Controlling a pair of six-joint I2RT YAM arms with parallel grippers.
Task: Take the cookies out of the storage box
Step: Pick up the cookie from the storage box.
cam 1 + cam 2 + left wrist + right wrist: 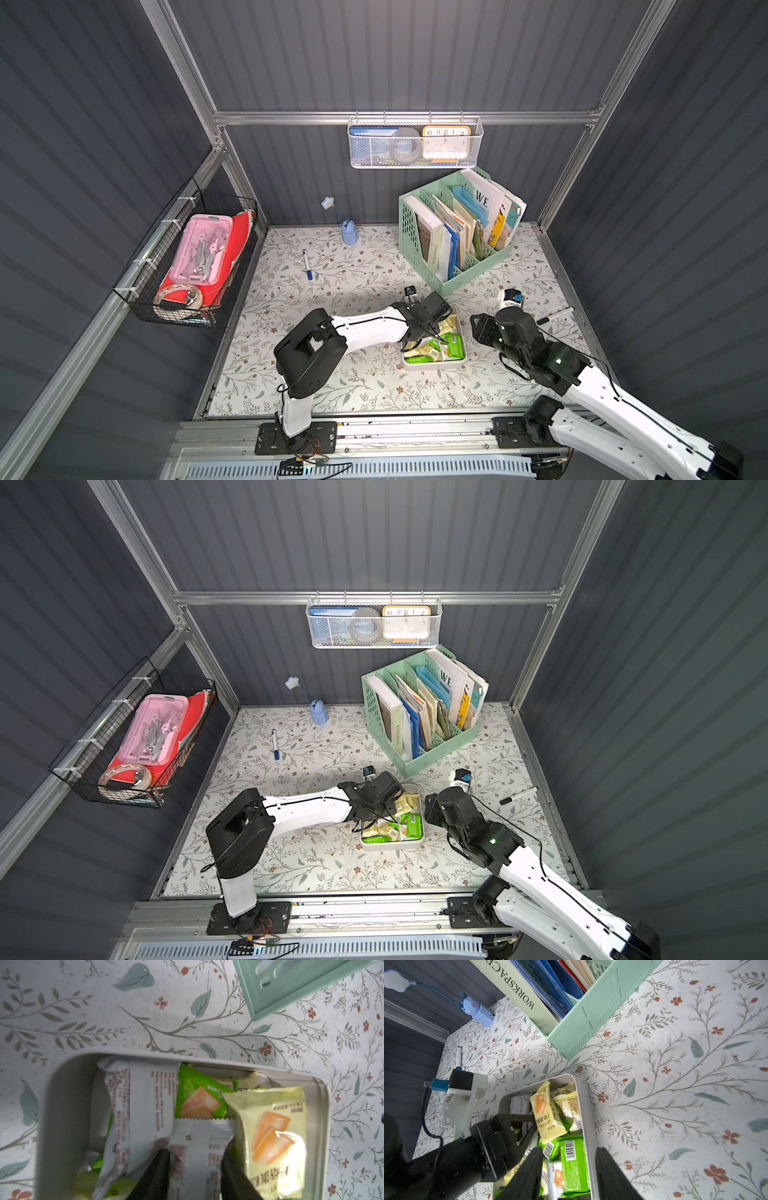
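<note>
The cookies (440, 347), a heap of green, yellow and white packets, lay inside the box (432, 367) on the table (332, 374), with the green file rack (457, 249) just behind the box. We found the left hand (196, 1149) down in the end of the box toward the rack. Its two fingers (158, 1172) were set close against either side of one white packet (193, 1132), seemingly to single out one piece from the pile; whether they had it pinched we could not tell. A yellow packet (270, 1126) leaned against that hand. The right hand (569, 1149) stood half open astride the box's nearest wall, one finger over the cookies and one outside, probably to keep the light box from sliding or lifting with the packet.
</note>
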